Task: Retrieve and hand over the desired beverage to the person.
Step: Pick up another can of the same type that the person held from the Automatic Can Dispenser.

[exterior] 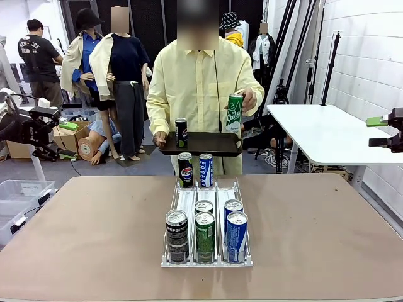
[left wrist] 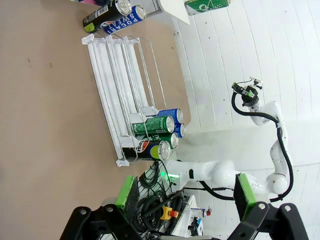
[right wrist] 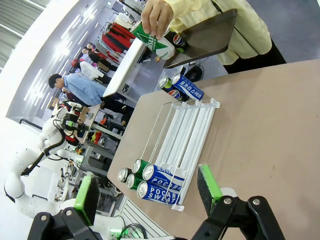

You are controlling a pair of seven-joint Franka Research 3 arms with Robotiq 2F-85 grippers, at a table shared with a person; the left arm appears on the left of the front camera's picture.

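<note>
The person [exterior: 200,75] stands at the far side of the table, holding a dark tray [exterior: 217,146] with a black can [exterior: 181,131] on it. Their other hand holds a green can [exterior: 235,113] upright above the tray; the green can [right wrist: 152,41] also appears in the right wrist view. A white can rack [exterior: 187,202] lies mid-table with black, green and blue cans [exterior: 204,235] at its near end and two cans [exterior: 195,170] at its far end. My left gripper [exterior: 53,132] hangs open off the table's left side, and my right gripper [exterior: 376,132] hangs open off its right side. Both grippers [left wrist: 186,192] [right wrist: 147,192] hold nothing.
The brown table [exterior: 88,239] is bare on both sides of the rack. A white side table [exterior: 327,129] stands at the back right. A clear plastic bin [exterior: 19,192] sits on the floor at the left. Another person [exterior: 39,60] is at the far back left.
</note>
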